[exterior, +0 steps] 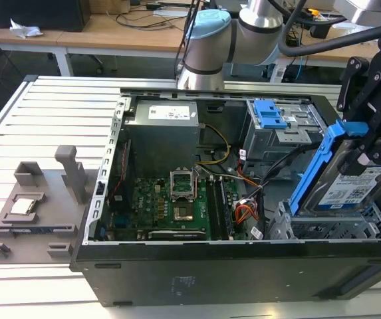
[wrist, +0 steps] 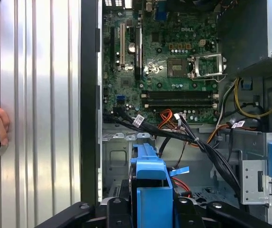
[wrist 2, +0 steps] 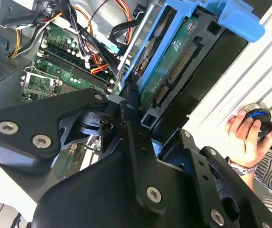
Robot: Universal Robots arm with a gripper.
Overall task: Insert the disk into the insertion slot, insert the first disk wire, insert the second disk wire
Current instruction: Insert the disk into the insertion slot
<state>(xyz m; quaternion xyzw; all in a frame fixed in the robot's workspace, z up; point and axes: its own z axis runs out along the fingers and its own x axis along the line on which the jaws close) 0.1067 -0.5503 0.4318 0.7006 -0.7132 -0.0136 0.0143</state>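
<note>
One disk (exterior: 348,186) tilted, lower edge at slot (exterior: 323,229) mouth, not seated. Gripper (exterior: 366,139) jaws clamped on disk's blue caddy. Slot in case (exterior: 210,279) corner, exterior view's right. Hand (wrist 2: 242,135) on desk (exterior: 17,133).

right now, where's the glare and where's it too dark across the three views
Second wrist view: the slatted table is washed out white, the claw holding the disk a dark mass. First wrist view: bright streaks on its slats. Exterior view: even light, the case interior shaded.
</note>
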